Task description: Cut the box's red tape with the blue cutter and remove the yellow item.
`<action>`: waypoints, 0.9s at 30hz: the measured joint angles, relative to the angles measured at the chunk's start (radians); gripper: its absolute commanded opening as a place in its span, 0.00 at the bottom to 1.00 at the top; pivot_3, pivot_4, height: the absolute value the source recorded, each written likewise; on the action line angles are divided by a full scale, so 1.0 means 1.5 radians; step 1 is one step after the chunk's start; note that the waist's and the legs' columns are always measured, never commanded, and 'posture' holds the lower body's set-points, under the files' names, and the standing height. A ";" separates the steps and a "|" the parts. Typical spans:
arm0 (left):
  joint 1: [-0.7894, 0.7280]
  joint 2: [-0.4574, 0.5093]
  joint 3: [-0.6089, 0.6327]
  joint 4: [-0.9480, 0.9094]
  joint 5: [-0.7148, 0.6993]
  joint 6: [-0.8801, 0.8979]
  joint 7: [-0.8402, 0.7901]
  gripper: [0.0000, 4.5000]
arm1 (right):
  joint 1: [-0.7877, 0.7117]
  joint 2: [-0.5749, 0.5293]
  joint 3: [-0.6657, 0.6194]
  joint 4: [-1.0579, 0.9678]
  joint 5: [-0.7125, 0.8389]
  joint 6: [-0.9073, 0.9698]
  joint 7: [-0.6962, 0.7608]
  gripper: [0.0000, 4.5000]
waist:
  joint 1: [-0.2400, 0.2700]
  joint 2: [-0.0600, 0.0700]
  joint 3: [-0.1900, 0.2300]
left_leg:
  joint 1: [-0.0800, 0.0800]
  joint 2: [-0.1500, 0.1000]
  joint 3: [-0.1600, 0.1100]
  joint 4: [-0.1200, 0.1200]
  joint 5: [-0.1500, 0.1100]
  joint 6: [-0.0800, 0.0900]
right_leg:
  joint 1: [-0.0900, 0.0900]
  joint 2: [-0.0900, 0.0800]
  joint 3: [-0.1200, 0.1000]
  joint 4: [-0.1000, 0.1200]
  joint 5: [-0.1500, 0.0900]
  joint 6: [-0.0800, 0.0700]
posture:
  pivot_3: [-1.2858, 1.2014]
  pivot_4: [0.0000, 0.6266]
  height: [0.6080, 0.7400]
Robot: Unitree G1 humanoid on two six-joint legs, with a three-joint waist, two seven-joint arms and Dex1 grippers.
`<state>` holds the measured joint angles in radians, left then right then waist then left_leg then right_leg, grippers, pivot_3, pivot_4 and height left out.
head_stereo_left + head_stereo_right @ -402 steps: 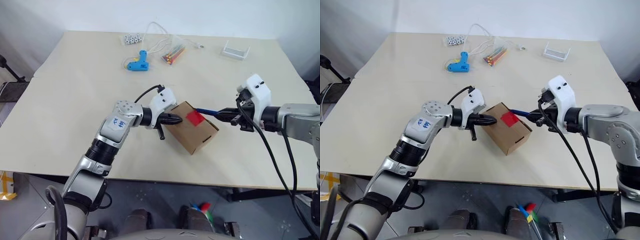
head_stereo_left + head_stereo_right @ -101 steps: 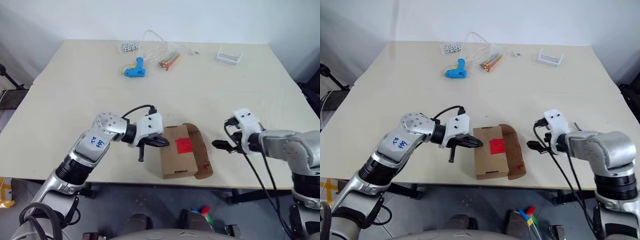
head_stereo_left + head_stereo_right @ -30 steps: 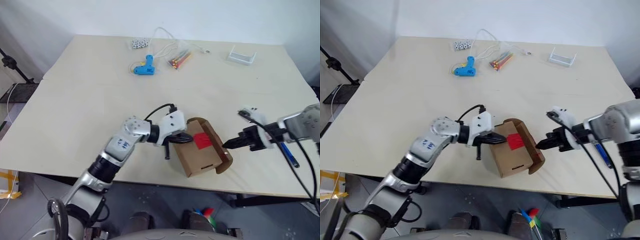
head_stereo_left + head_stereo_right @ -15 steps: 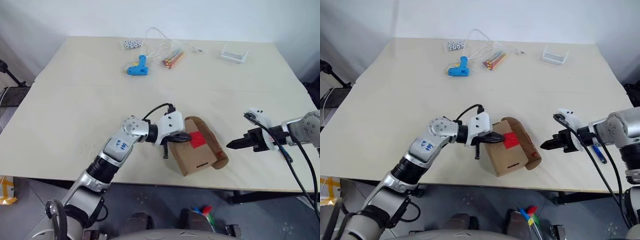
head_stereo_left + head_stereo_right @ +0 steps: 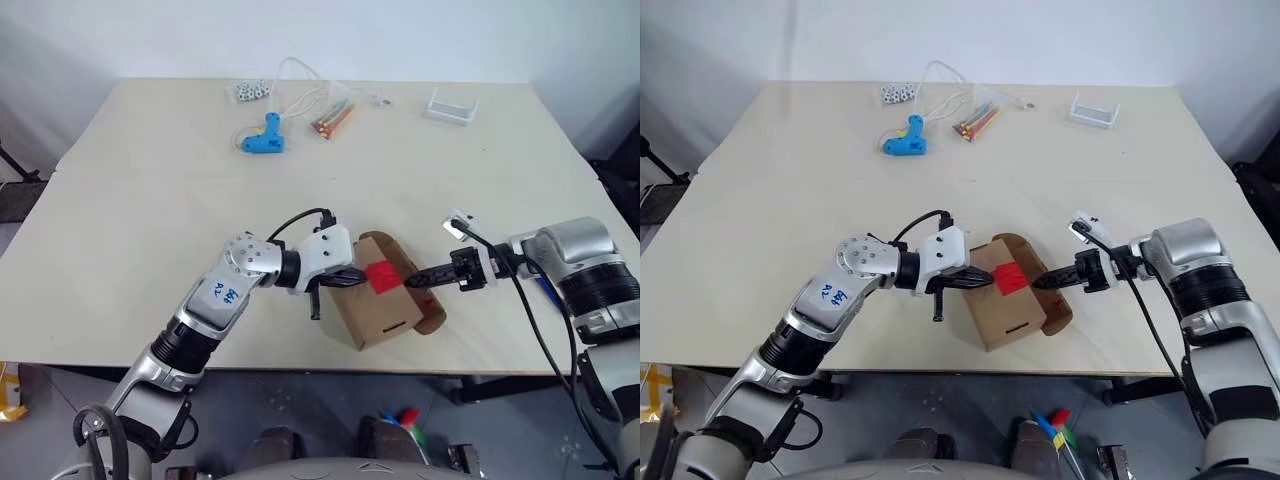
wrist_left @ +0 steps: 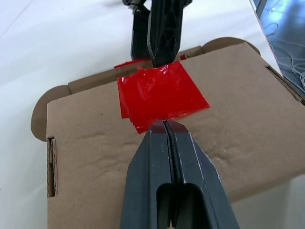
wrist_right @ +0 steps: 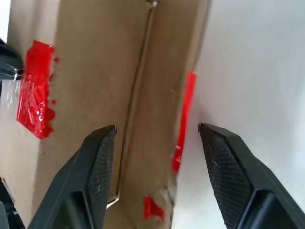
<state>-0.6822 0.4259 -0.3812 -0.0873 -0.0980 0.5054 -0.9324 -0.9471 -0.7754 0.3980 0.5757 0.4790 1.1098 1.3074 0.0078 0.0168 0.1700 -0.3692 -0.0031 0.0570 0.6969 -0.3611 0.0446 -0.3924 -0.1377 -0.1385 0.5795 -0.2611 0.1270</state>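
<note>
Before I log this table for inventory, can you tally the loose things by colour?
Blue: 2, glue gun, cutter
Brown: 1, box
White: 2, tray, roller cluster
Mixed colours: 1, stick bundle
Total: 6

R tool opened, reached box flap

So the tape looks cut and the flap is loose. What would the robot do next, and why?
Probably close the right gripper on the loose flap and lift it. Its fingers stand open on either side of the flap's edge, the red tape is already split, and the shut left gripper rests on the box, steadying it.
</note>
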 measured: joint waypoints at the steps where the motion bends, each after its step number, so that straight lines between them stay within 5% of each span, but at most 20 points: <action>1: 0.002 0.006 0.001 -0.008 0.000 0.005 0.000 0.00 | -0.002 0.005 0.007 0.000 -0.007 0.000 0.017 0.64 | -0.003 0.000 0.000 | 0.000 0.000 0.000 0.000 0.000 0.000 | 0.000 0.000 0.000 0.001 0.000 0.000 | 0.52 0.24 1.00; 4: 0.006 0.013 0.005 -0.016 -0.001 0.013 0.000 0.00 | -0.003 0.016 0.026 -0.001 -0.021 0.002 0.058 0.56 | -0.008 0.000 0.000 | 0.001 0.001 0.000 0.000 0.000 -0.001 | 0.000 0.000 0.000 0.003 0.000 0.000 | 0.52 0.24 1.00; 12: 0.019 0.035 0.012 -0.039 -0.012 0.023 -0.005 0.00 | 0.015 0.039 0.044 -0.014 -0.052 0.016 0.081 0.02 | -0.010 0.000 0.000 | 0.001 0.002 0.000 0.000 0.000 -0.002 | -0.001 0.001 0.003 0.003 -0.001 -0.001 | 0.52 0.24 1.00; 20: 0.040 0.070 0.039 -0.046 -0.029 0.018 -0.027 0.00 | 0.020 0.048 0.015 -0.051 -0.059 0.064 0.030 0.00 | -0.010 0.000 0.000 | 0.002 0.002 -0.001 0.001 0.000 -0.005 | -0.001 -0.003 0.005 0.005 -0.002 -0.004 | 0.52 0.24 1.00; 27: 0.042 0.024 0.035 -0.031 -0.031 -0.006 -0.013 0.00 | 0.023 -0.041 0.013 -0.171 -0.026 0.167 0.015 0.00 | 0.014 0.003 0.001 | -0.002 -0.002 -0.004 0.001 0.001 -0.002 | -0.002 -0.007 0.003 0.004 -0.002 -0.003 | 0.52 0.24 1.00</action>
<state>-0.6186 0.4613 -0.3294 -0.1341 -0.1438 0.4961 -0.9514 -0.9132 -0.8368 0.4176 0.3188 0.4407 1.3599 1.3305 0.0289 0.0215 0.1716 -0.3718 -0.0061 0.0511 0.6982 -0.3604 0.0412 -0.3956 -0.1487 -0.1333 0.5856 -0.2638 0.1219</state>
